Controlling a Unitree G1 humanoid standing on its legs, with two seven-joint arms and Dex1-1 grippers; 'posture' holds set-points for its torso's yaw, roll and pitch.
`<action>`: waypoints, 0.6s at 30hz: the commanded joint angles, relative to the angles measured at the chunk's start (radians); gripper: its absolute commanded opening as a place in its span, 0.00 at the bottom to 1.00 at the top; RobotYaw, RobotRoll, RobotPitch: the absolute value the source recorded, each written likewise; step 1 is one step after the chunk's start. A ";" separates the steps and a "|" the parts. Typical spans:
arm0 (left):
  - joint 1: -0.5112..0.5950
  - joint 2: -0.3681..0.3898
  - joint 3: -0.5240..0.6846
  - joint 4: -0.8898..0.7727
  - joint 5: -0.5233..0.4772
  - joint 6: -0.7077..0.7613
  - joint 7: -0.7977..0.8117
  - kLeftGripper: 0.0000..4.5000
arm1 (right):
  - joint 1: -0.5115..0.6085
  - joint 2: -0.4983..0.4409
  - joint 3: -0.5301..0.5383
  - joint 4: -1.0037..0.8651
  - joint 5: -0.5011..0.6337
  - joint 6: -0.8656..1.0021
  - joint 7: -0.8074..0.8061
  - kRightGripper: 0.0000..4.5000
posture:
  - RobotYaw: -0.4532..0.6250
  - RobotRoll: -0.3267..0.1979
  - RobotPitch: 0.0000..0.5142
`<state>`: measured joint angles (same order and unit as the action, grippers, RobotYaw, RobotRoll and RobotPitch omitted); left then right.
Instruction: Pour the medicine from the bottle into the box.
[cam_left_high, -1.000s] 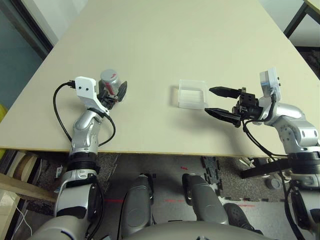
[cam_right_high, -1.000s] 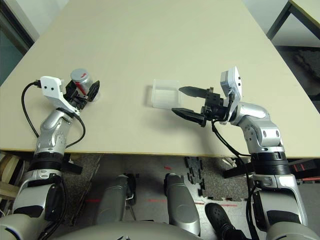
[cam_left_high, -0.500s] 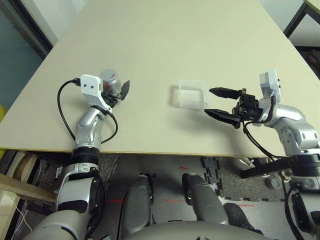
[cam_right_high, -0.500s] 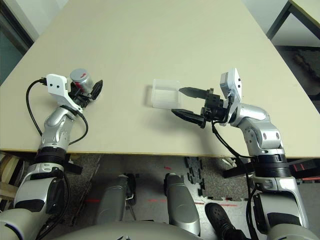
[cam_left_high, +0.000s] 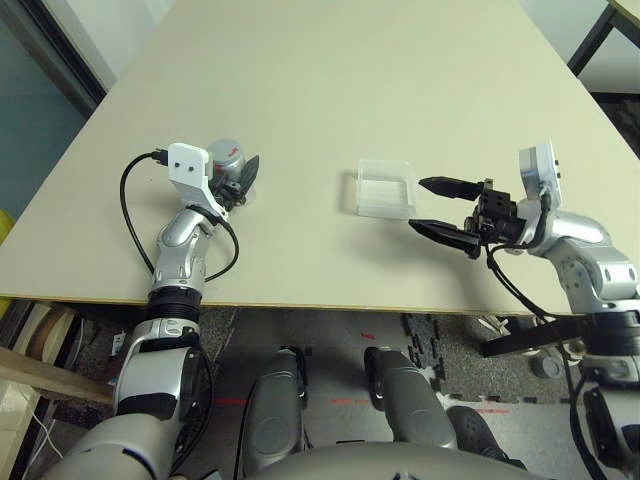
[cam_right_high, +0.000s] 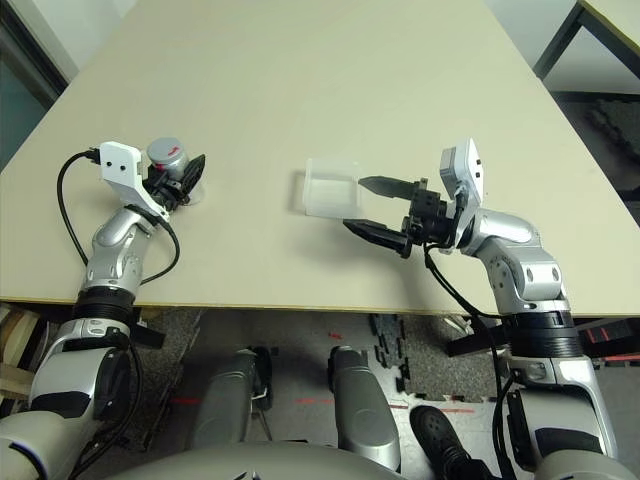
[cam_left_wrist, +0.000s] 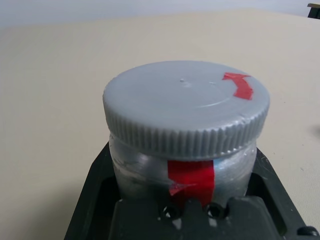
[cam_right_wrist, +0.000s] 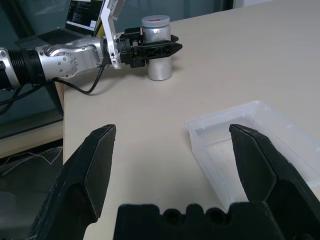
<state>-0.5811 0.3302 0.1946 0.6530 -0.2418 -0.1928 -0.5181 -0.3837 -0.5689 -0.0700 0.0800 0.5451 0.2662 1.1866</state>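
My left gripper has moved in and now stands clamped on the upright silver bottle, capped, on the table; a second ago its fingers were spread around it. My right gripper hasn't moved, fingers apart beside the clear box. I can see red marks on cap and bottle, but no brand I can read

A wide, pale beige counter with a thin wooden edge fills most of the space. Beneath it, the grey floor has short red stripes. A white wall rises beyond one corner; near the opposite corner stands part of another table with a dark leg.
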 joint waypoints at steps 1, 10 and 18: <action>0.009 0.002 -0.010 0.009 0.005 0.014 -0.018 0.59 | 0.003 -0.002 0.001 -0.021 -0.003 0.000 -0.003 1.00 | 0.27 0.62 0.34; 0.005 0.000 -0.099 -0.190 -0.034 0.200 -0.165 0.59 | -0.058 0.002 -0.002 -0.022 0.027 0.073 -0.032 1.00 | 0.27 0.62 0.33; -0.069 -0.015 -0.153 -0.295 -0.120 0.410 -0.303 0.59 | -0.190 0.023 0.008 -0.016 0.097 0.240 -0.056 1.00 | 0.25 0.62 0.31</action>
<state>-0.6312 0.3170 0.0561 0.3856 -0.3366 0.1794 -0.7907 -0.5559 -0.5478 -0.0703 0.0781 0.6248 0.4732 1.1367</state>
